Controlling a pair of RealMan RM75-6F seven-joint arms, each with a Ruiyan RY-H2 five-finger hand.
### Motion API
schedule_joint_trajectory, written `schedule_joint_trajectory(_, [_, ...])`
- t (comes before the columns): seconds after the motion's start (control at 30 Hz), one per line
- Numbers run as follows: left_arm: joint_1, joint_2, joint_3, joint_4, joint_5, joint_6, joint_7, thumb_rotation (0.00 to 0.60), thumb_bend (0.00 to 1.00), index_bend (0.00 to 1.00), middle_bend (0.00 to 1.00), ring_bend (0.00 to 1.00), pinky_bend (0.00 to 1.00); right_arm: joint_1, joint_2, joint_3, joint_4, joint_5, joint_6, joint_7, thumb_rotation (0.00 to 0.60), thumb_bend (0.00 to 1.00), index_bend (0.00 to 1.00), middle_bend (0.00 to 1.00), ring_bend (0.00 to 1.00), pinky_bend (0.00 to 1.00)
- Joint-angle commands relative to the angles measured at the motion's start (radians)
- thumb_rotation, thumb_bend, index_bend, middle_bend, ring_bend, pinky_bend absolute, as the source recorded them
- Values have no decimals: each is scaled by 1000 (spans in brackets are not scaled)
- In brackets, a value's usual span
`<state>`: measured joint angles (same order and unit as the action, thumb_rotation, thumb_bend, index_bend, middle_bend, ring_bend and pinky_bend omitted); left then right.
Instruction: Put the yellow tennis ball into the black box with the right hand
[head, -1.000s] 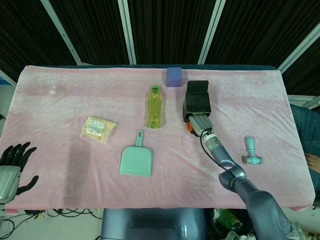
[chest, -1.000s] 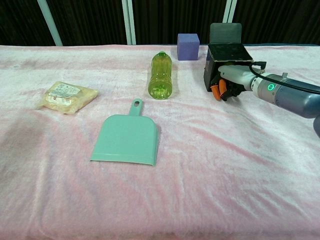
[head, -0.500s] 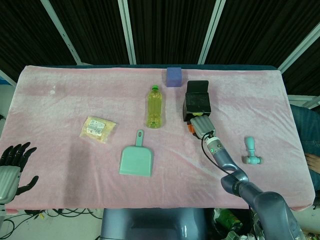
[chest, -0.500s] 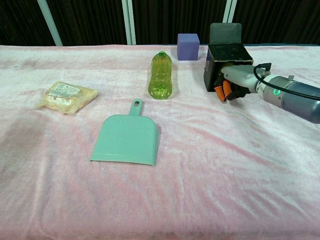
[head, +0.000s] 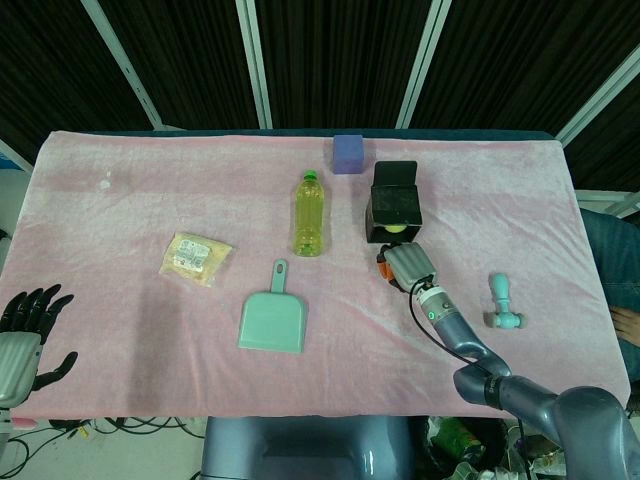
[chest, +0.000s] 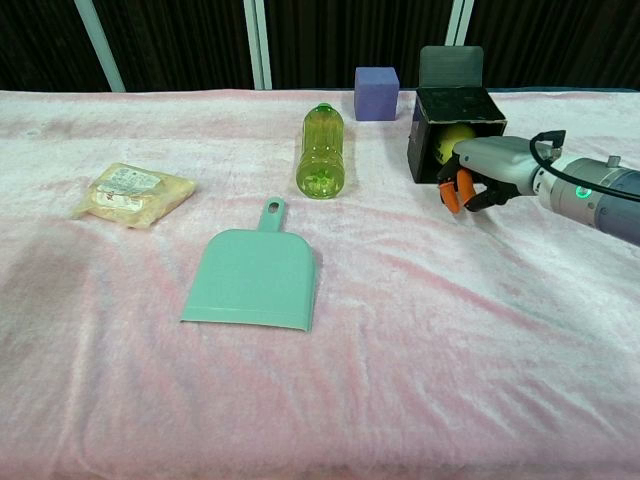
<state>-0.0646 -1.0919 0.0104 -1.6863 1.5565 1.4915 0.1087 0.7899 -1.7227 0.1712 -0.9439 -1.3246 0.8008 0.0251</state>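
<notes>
Inside the box (chest: 455, 135) the ball (chest: 453, 141) is sitting already, so the job looks basically done. Right hand (chest: 478, 175) hangs just in front of the opening, fingers loosely apart, holding nothing. Only pulling away is left, I'd say.

The yellow tennis ball (chest: 452, 143) sits inside the open-fronted black box (chest: 475, 105).

Right hand (chest: 483, 172): pale grey shell, orange fingertips (chest: 452, 194), dark finger links. Black cable loops over wrist; green ring light on silver-grey forearm w/ dark band. Left hand (head: 22, 340): black fingers, grey-white palm plate, at table's edge.
</notes>
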Motion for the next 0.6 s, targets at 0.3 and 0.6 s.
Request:
schedule_joint_trajectory(0.3, [3,3,-5,5,8,15,-9,600,273,137,45,0,0,-165,391,-48,-587,8,178,-153,600,734,510,278,263,682])
schedule_joint_trajectory(0.6, [6,14,-6,-13,16,26,-4,600,273,137,43,0,0,-352,623,-108,-811,-22,404,-174,600,348,148,150,172,393])
